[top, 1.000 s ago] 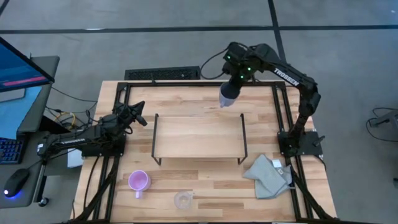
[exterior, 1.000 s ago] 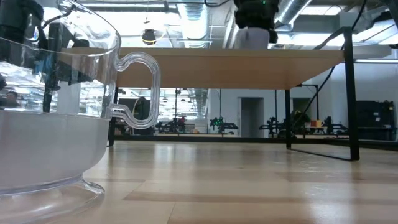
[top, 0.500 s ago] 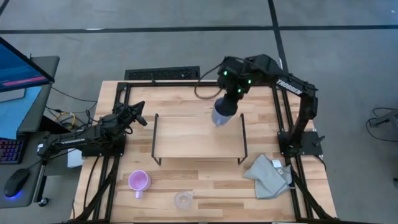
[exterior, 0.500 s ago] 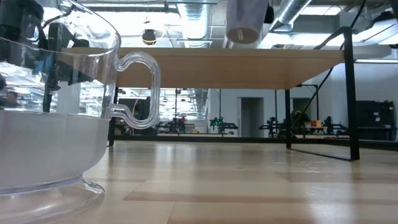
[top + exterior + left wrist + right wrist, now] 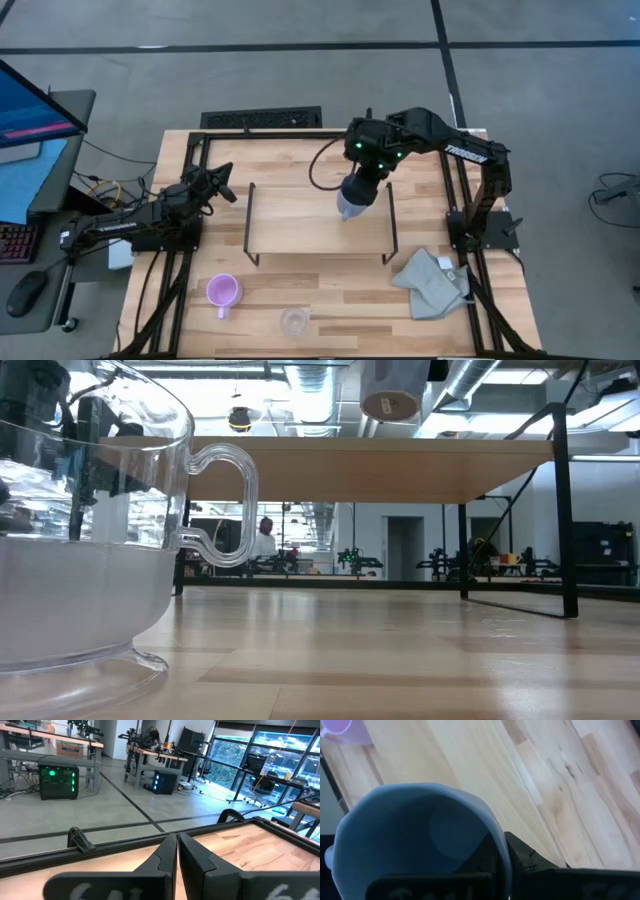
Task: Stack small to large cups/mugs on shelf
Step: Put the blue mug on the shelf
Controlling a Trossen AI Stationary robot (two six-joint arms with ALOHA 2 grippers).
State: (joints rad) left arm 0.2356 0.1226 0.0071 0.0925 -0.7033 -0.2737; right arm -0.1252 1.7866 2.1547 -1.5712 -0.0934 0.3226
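My right gripper (image 5: 360, 183) is shut on the blue-grey mug (image 5: 349, 203) and holds it in the air over the right part of the shelf (image 5: 300, 225). In the low view the mug's base (image 5: 391, 404) shows above the shelf's wooden top (image 5: 330, 465). The pink-purple mug (image 5: 223, 291) and the clear glass cup (image 5: 294, 321) stand on the table in front of the shelf. The glass cup (image 5: 90, 530) fills the left of the low view. My left gripper (image 5: 222, 184) waits shut at the table's left side. My right gripper grips the blue-grey mug by its rim and wall (image 5: 501, 851), with one finger (image 5: 487, 854) inside the mug and the other finger (image 5: 522, 860) outside. It comes from above. The mug hangs lifted clear over the shelf, tilted, its base turned toward the table's near side.
A grey-green cloth (image 5: 432, 283) lies at the table's right near corner. Bare shelf top (image 5: 290, 215) stretches to the left of the held mug. A black frame (image 5: 200, 140) runs round the table's edges. A person stands far off in the room (image 5: 264, 538).
My right gripper has carried the blue-grey mug from the table's far edge toward the near edge and slightly left, out over the shelf top. The mug has tipped, and its base now faces the near side. The grip has stayed shut.
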